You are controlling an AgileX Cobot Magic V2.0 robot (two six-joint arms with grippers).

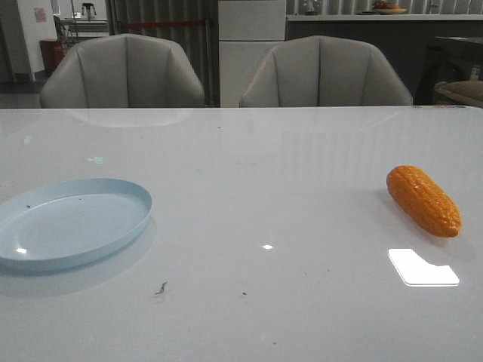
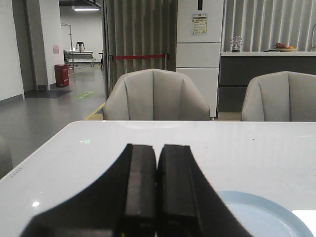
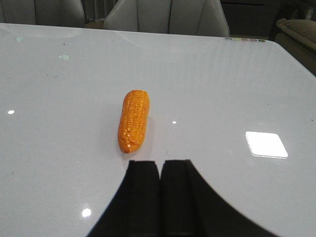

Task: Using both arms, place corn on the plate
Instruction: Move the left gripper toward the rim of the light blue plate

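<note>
Both grippers, left [image 2: 157,192] & right [image 3: 160,197], are seen w/ jaws pressed together, nothing held. Corn [image 1: 423,200] is laid flat on table [image 1: 264,226] at approx 3 o'clock in front view; plate [image 1: 72,223] is set at 9 o'clock, well apart.

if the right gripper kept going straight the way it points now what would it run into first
Most likely the chair across the table: the corn lies on the table just ahead of the shut right gripper, but low enough that the gripper would pass over it.
</note>
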